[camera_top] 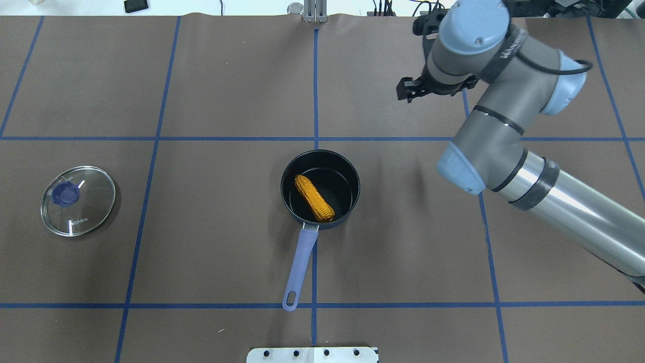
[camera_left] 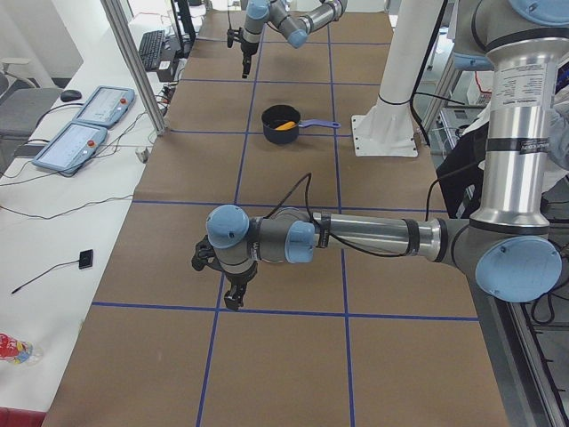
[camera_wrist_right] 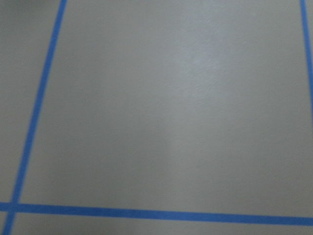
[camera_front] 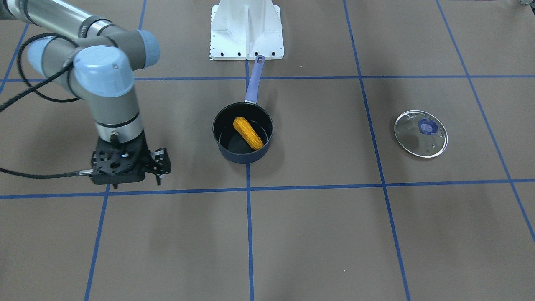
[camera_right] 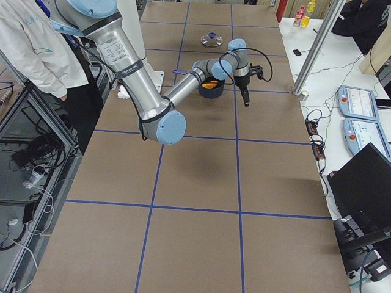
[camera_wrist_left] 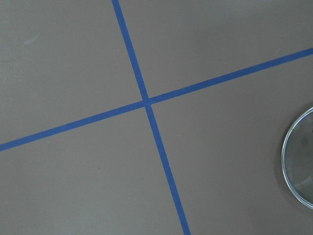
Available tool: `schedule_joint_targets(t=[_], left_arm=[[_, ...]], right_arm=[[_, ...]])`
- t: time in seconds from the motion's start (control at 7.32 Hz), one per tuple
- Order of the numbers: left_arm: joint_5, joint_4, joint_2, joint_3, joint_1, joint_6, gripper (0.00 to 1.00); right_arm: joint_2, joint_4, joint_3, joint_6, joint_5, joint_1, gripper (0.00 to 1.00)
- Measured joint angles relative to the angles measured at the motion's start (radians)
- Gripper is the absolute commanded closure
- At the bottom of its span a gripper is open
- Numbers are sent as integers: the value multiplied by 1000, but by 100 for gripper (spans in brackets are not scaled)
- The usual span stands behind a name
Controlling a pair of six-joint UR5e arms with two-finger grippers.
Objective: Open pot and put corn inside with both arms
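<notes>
The corn (camera_front: 248, 133) (camera_top: 314, 198) lies slanted inside the open dark-blue pot (camera_front: 244, 156) (camera_top: 352, 176), whose purple handle points toward the robot base. The glass lid (camera_front: 421, 133) (camera_top: 78, 200) with a blue knob lies flat on the table, far to the robot's left; its rim shows in the left wrist view (camera_wrist_left: 298, 161). My right gripper (camera_front: 161, 175) (camera_top: 407, 96) hangs empty and looks open, beyond the pot on the robot's right. My left gripper (camera_left: 233, 301) shows only in the exterior left view, low over the table; I cannot tell if it is open or shut.
The white base pedestal (camera_front: 246, 29) stands just behind the pot handle. Blue tape lines cross the brown table cover. Operator desks with control pendants (camera_left: 93, 107) run along the far side. A person (camera_right: 36, 49) stands beside the robot base.
</notes>
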Motion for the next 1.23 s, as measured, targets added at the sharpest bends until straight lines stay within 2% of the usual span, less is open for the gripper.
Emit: schedule_joint_targets(t=[0.27,0.55,0.82,0.96,1.23], left_arm=[[1,-4,37,-7,-9,4,2],[50,-8,57,-37,-21,7,2],[72,-9,66,-65,-21,8,2],[72,-11,68,-70,-21,8,2],[73,-12,71,-73,-20,6,2]], right_arm=[[-126,-1,-1,-296,191,194,0],[-270,0,1,-545,286,349,0],[-446,1,24,-726,307,454,0],[-542,1,46,-763,305,496,0],[-655,0,59,-779,302,553,0]])
